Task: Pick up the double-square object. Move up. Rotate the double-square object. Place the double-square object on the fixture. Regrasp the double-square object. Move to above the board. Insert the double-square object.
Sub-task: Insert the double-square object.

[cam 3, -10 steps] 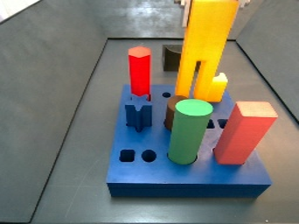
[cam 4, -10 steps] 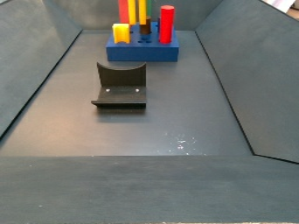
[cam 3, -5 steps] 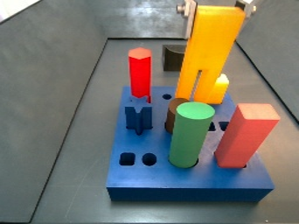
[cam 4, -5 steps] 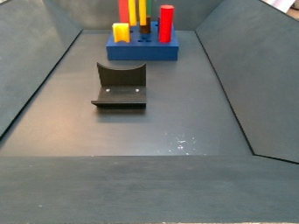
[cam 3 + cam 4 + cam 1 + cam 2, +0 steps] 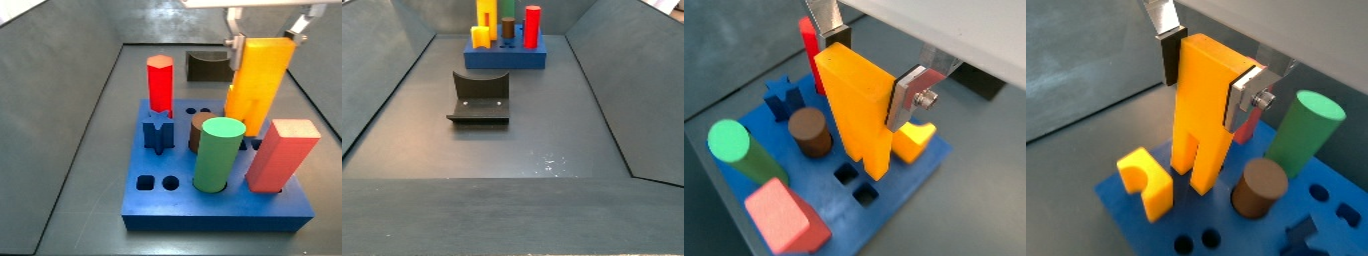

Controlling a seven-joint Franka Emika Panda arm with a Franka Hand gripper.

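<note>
The tool [image 5: 865,60] is clamped on the top of the double-square object [image 5: 861,105], which stands upright, long axis vertical, its lower end at the board [image 5: 905,185]. It is not yet down its two square holes, which are still empty.

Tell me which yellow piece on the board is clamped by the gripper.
The tall double-square object, held upright between the gripper's fingers above the board; the short scalloped yellow peg stands free beside it.
</note>
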